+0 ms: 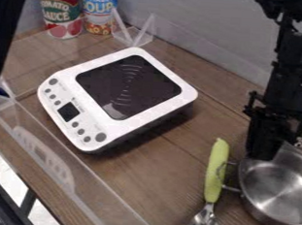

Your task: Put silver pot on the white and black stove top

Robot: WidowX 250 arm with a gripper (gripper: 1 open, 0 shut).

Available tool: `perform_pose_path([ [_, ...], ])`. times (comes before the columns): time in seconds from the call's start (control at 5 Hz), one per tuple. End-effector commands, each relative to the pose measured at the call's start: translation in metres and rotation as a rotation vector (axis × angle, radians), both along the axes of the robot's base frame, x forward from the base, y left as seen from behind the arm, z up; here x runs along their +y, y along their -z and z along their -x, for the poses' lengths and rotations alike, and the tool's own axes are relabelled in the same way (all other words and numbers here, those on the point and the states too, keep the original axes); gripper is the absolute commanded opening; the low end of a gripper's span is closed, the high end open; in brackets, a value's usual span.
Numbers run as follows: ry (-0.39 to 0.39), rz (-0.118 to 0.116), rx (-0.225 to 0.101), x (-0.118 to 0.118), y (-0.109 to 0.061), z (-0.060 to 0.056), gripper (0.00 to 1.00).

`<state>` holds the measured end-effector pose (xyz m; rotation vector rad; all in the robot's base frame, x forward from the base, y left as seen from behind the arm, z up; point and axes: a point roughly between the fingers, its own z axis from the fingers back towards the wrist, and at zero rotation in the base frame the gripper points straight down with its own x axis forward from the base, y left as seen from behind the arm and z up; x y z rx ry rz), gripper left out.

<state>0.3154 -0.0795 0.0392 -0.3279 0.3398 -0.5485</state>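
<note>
The silver pot (pixel 278 194) is at the lower right, empty and tilted, held by its rim in my gripper. My gripper (pixel 268 150) hangs straight down at the pot's far left rim, its dark fingers holding the rim. The fingers merge into one dark shape, so their gap does not show. The white and black stove top (pixel 116 95) sits at the centre left, nothing on its black glass, well apart from the pot and the gripper.
A metal scoop with a yellow-green handle (pixel 215 177) lies just left of the pot. Two cans (pixel 77 9) stand at the back left. A clear plastic barrier (pixel 59 157) runs along the table's front edge.
</note>
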Motion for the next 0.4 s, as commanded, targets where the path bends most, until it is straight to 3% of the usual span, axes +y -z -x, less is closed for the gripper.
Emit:
perform_pose_path([
  [0.0,-0.066,0.027,-0.059,0.0074,-0.014,-0.0142,1.0],
  [0.2,-0.111,0.032,-0.057,0.0062,-0.0136,-0.0165,1.0],
])
